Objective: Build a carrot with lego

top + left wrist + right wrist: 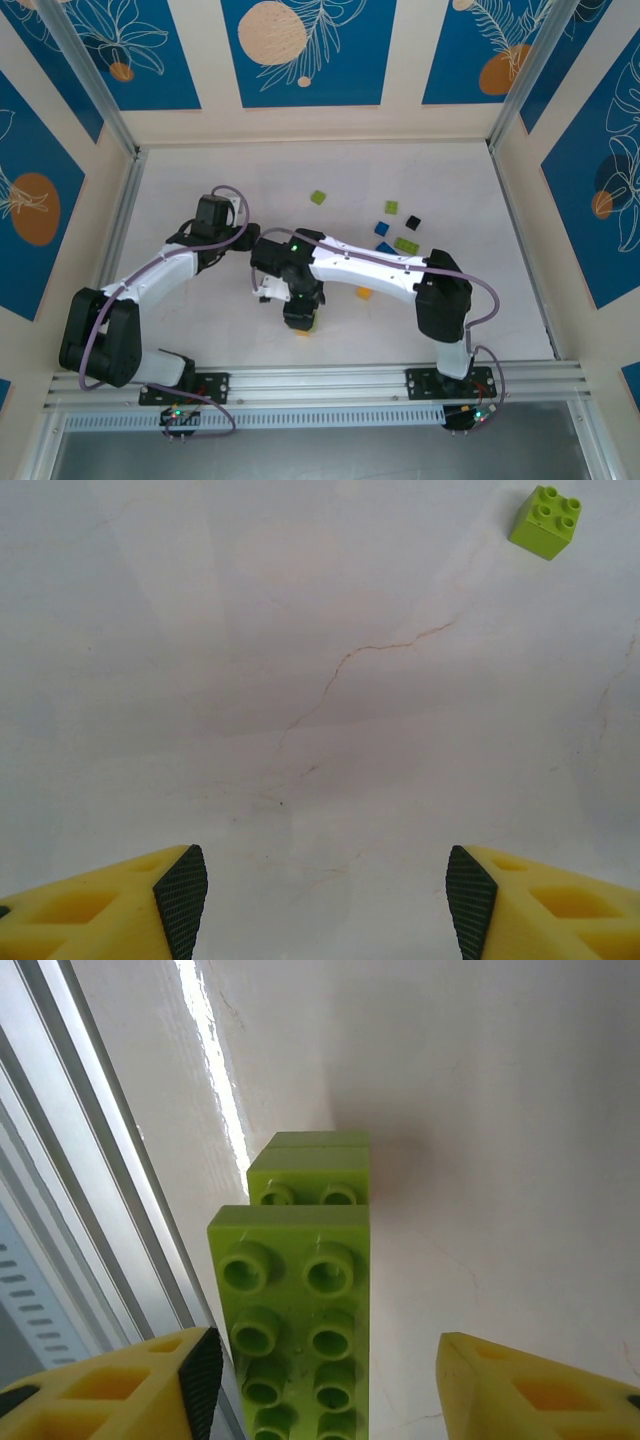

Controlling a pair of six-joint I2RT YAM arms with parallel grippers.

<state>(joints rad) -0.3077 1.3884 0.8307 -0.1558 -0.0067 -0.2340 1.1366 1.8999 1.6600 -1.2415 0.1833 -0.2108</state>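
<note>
We judge green top of carrot built: lime green stack (pixel 300 1290) on desk (pixel 450 180) by front rail (pixel 90 1160), between parted jaws of right gripper (pixel 320 1360), not gripped. Left gripper (pixel 320 880) open, empty, loose lime brick (pixel 546 521) ahead. Next, we think: fetch orange brick (pixel 364 293), align studs, press on squarely.

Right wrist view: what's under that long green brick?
Another lime green brick pokes out from under the long green brick at its far end. The edge of a third green brick shows below these two.
</note>
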